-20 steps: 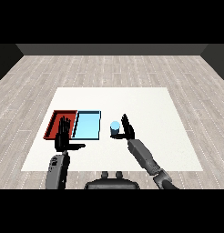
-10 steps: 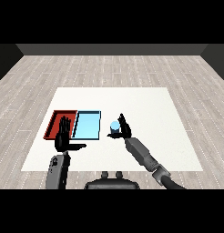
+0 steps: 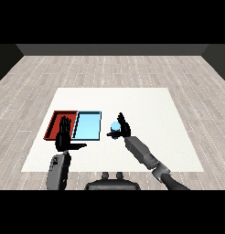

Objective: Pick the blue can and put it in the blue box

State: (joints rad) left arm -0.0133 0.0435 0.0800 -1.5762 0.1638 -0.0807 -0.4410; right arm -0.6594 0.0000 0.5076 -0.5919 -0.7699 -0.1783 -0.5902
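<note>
Right hand (image 3: 122, 128) is open beside the blue can (image 3: 115, 128) just right of the light blue tray (image 3: 87, 125) near the bench's middle front, left hand (image 3: 64, 138) idle with straight fingers; grasp, carry and placing in tray left.

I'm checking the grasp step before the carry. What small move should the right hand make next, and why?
Probably close the right hand round the blue can. The can stands on the table just right of the blue tray, and the hand is right against it, but a full grip isn't clear yet. Then lift.
</note>
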